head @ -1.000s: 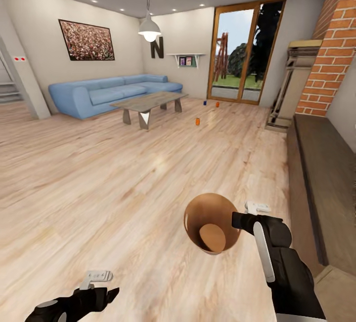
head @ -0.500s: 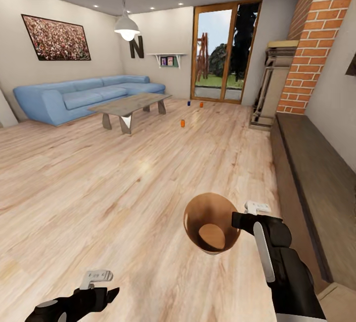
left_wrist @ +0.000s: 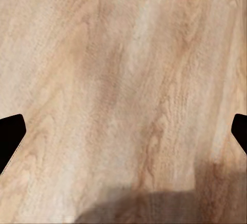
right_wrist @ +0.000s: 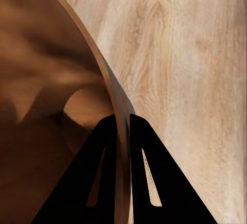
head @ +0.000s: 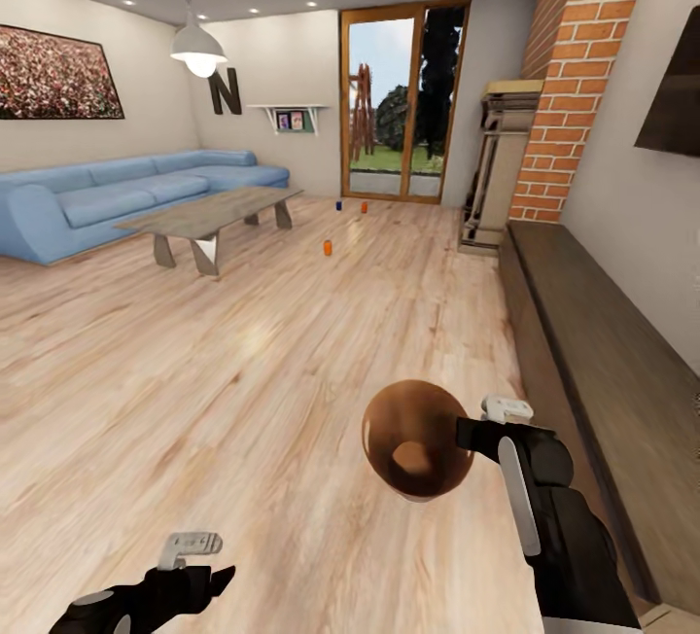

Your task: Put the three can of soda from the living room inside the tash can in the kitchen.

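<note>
Right gripper (right_wrist: 121, 123): your two black fingers are pinched onto the thin rim wall of the tash can (head: 416, 438), one inside and one outside
Tash can: round and tapered, smooth wood-brown inside, carried off the floor with its mouth tipped toward your head camera
Left gripper (head: 194, 561): low at your left, nothing in it; in the left wrist view the black fingertips sit at opposite edges, spread wide
Cans of soda: an orange can (head: 328, 247) stands on the floor to the right of the low table (head: 209, 214); a blue can (head: 338, 205) and a second orange can (head: 364, 207) stand near the glass doors (head: 399, 101)
Floor (head: 243, 362): warm wood planks, glossy
Room to move: you have open floor between the sofa (head: 117, 196) on the left and the long dark bench (head: 593, 362) along the right wall
</note>
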Robot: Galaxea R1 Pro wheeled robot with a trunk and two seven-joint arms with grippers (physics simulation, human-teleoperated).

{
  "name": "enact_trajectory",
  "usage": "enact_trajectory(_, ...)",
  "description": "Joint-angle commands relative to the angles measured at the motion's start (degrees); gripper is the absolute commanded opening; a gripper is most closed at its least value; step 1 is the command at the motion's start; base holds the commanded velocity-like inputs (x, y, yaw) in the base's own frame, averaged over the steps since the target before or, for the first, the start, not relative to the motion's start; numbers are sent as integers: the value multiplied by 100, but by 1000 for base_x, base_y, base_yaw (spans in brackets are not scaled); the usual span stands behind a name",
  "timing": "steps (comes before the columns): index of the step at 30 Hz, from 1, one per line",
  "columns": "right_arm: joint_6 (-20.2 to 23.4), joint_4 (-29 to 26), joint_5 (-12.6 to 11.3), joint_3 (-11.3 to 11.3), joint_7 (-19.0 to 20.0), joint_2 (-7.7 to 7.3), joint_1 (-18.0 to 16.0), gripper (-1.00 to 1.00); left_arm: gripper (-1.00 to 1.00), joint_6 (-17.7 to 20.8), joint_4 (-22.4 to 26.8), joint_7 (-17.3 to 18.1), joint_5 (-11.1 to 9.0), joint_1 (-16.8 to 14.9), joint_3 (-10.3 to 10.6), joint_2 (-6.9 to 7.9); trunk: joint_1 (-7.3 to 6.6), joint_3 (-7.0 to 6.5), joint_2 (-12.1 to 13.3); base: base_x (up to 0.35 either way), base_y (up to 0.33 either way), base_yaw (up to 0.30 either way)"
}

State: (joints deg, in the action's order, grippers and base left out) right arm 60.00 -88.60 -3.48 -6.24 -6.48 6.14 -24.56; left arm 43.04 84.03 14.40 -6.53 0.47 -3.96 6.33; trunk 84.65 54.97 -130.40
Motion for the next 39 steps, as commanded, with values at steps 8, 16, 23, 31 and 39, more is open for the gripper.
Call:
enact_trajectory(8, 0, 0, -101, 0, 24, 1, -4, -100, 100, 8, 0, 1, -6, -1, 0, 0, 0, -1, 0, 333, 132, -76)
enact_trajectory(16, 0, 1, -98, 0, 24, 1, -3, -100, 100, 42, 0, 1, -7, -2, -7, 3, 0, -1, 0, 321, 205, -2)
enact_trajectory(23, 0, 0, -98, 0, 21, 1, -5, -100, 100, 46, -7, 1, -7, 0, -13, 0, 0, -1, 0, 319, 213, 0)
enact_trajectory(31, 0, 1, -96, 0, 16, 1, -2, -100, 100, 55, -18, -4, 19, 2, -26, 0, 0, -1, 0, 323, 175, 0)
enact_trajectory(39, 0, 1, -99, 0, 15, 1, -4, -100, 100, 49, -18, -7, 19, -1, -26, -8, 0, -1, 0, 329, 118, 0)
